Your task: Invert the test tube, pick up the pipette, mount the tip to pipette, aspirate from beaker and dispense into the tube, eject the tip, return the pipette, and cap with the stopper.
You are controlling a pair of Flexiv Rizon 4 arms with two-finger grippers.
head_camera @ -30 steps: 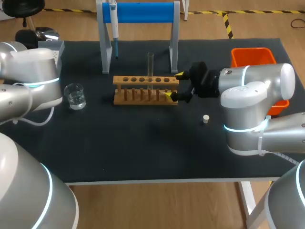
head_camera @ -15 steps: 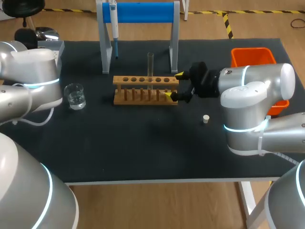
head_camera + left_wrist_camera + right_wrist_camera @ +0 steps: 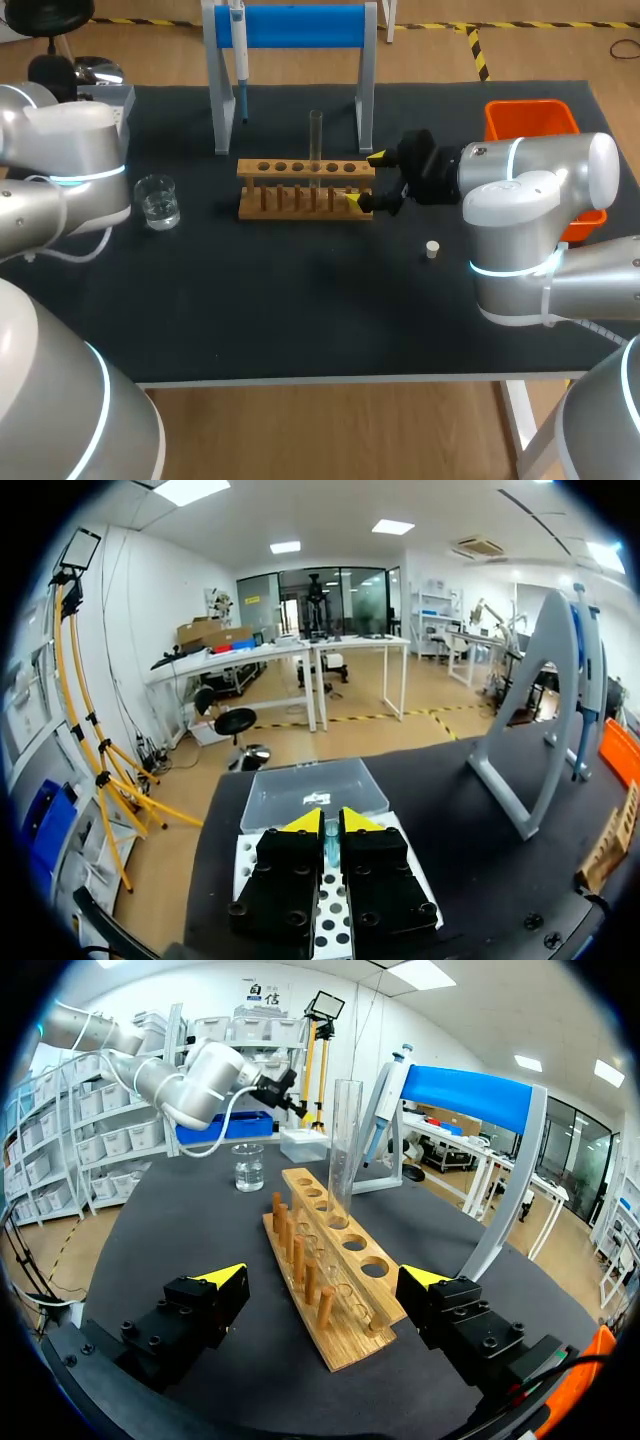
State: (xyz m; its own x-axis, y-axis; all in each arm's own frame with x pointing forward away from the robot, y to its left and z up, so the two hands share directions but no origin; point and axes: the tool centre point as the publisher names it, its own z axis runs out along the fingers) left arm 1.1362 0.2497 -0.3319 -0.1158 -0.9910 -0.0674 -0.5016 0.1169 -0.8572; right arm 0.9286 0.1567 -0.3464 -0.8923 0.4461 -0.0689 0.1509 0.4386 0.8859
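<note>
Wooden rack (image 3: 305,172) on black table (image 3: 300,300), blue-barred stand (image 3: 300,25) behind it, orange bin (image 3: 530,104) at the right edge

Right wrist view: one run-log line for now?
right gripper: jaws open, flanking rack end | test tube: upright in rack | pipette: hanging on stand

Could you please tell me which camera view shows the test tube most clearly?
The right wrist view: the test tube stands upright in the wooden rack, close ahead of the right gripper, full length visible. The head view shows only a thin, faint glass line. The left wrist view misses it.
</note>
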